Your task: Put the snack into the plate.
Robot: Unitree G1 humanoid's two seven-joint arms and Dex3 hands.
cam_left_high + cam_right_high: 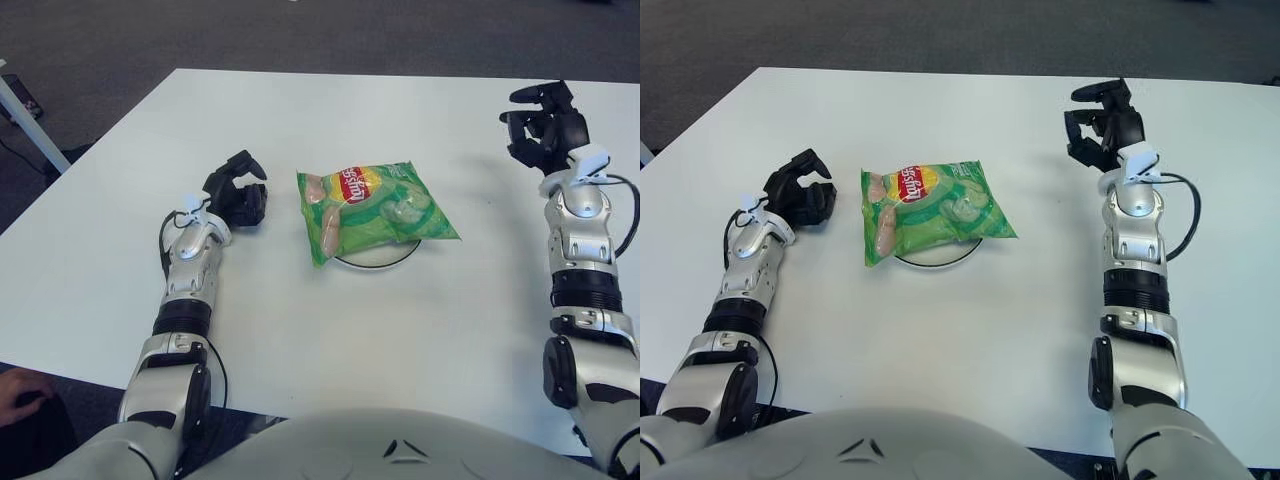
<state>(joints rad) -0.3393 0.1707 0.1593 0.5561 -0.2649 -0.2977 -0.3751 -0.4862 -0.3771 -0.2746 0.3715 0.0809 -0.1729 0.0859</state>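
Snack bag (372,209) lies on plate (385,259); both hands curled, holding nothing.

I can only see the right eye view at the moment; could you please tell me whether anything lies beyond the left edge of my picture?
Observer: Yes. A person's hand shows in the lower left corner of the left eye view, below the near edge of the table.
Operator: Thank you. Is there anything farther up that side?
Observer: A slanted white bar crosses the floor left of the table, with a flat dark object beside it.
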